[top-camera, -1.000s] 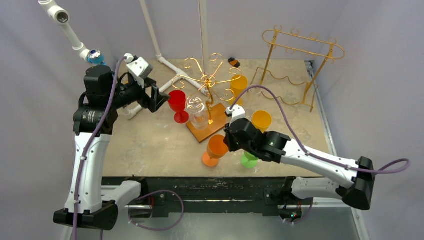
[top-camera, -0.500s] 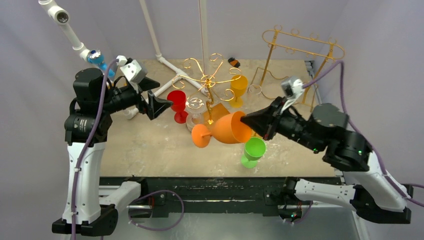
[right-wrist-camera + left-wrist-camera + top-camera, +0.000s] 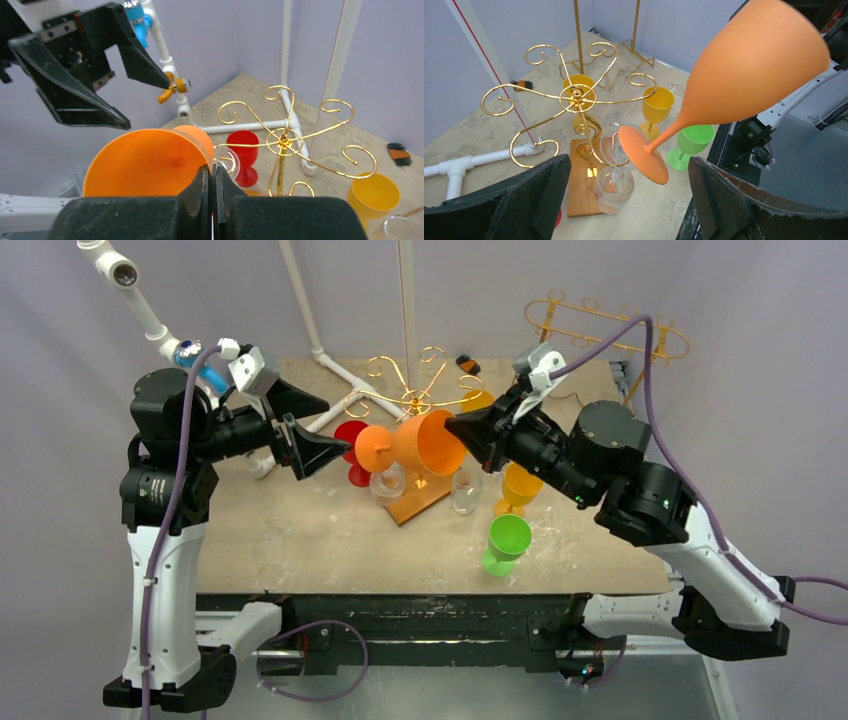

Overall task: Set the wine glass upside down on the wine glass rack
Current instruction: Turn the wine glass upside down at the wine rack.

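My right gripper [image 3: 455, 426] is shut on the rim of an orange wine glass [image 3: 425, 440], holding it on its side in the air with the foot pointing left. In the right wrist view the right gripper [image 3: 211, 170] pinches the orange wine glass [image 3: 145, 165] at the rim. My left gripper [image 3: 335, 428] stands open just left of the foot. In the left wrist view the orange wine glass [image 3: 754, 70] has its foot ahead of the left gripper [image 3: 628, 167], between the spread fingers and not touching them. The gold wine glass rack [image 3: 415, 400] stands behind and below on a wooden base [image 3: 432, 498].
A clear glass [image 3: 614, 187] hangs bowl-down at a low hook of the rack. A red glass [image 3: 350, 435], another clear glass [image 3: 465, 492], two yellow glasses [image 3: 520, 485] and a green glass [image 3: 505, 540] stand around it. A second gold rack [image 3: 600, 350] and white pipes [image 3: 335, 370] are at the back.
The right arm lifted the orange glass off the table, tipped it sideways and carried it up towards the left gripper. The left gripper opened wider.
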You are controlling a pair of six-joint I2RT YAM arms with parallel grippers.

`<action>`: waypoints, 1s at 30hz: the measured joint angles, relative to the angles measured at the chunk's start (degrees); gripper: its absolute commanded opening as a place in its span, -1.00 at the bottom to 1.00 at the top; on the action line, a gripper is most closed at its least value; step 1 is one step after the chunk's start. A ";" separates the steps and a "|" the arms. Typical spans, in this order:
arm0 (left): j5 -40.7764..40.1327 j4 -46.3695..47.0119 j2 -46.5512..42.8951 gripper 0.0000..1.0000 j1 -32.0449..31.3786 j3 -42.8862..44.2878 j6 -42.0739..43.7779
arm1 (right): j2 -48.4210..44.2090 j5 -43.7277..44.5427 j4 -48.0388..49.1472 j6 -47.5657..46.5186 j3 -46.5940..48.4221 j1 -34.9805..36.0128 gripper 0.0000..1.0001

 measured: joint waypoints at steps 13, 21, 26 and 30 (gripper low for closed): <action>3.41 6.23 0.11 0.91 0.00 -4.72 -7.80 | -0.57 -0.02 10.56 -3.21 -0.50 0.00 -1.00; 3.74 10.01 0.15 -0.07 0.00 -5.73 -10.47 | 4.31 -2.36 16.20 -2.67 -0.72 1.53 -1.00; 0.96 8.52 0.37 -0.75 0.07 -5.81 -7.43 | 4.11 -2.29 18.67 -2.36 -3.32 2.12 -1.00; -0.52 6.38 0.85 -0.28 -0.07 -5.81 -5.40 | 2.86 -1.92 19.17 -2.64 -6.08 2.58 -1.00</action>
